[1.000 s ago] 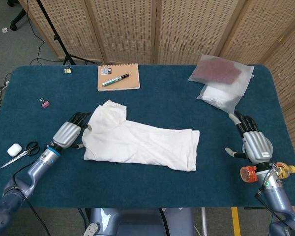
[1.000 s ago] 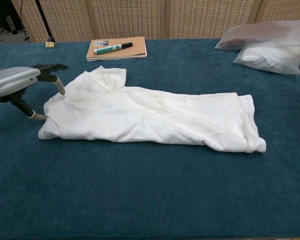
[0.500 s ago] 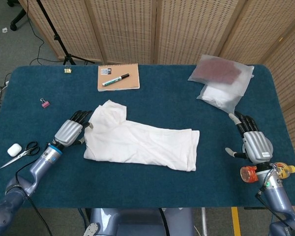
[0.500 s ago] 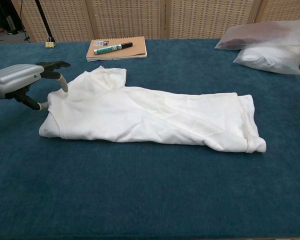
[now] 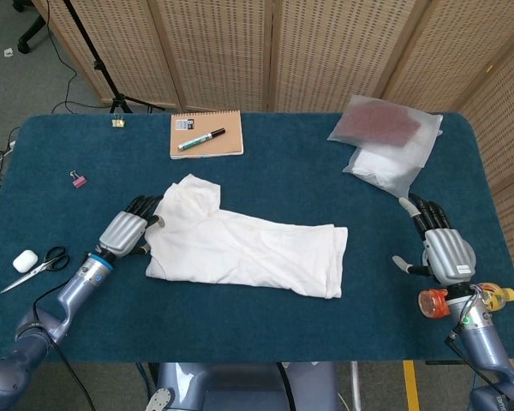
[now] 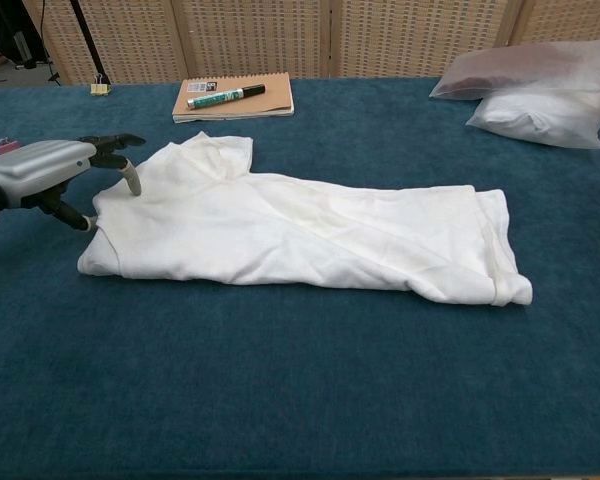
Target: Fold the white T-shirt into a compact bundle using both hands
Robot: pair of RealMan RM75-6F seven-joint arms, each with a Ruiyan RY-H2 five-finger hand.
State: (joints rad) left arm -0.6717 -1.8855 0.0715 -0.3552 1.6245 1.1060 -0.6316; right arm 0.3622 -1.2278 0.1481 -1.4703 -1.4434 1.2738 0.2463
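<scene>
The white T-shirt lies partly folded as a long flat strip across the middle of the blue table, one sleeve sticking out toward the back left. My left hand is at the shirt's left edge, partly closed, thumb and fingertips closing on the cloth near the sleeve. My right hand rests open on the table at the right edge, well away from the shirt and seen only in the head view.
A notebook with a green marker lies at the back. Two plastic-wrapped packages sit at the back right. Scissors, a white earbud case and a pink clip lie at the left.
My left hand has slid a little toward the shirt's left edge and nudged that edge slightly inward. The right hand has not moved.
</scene>
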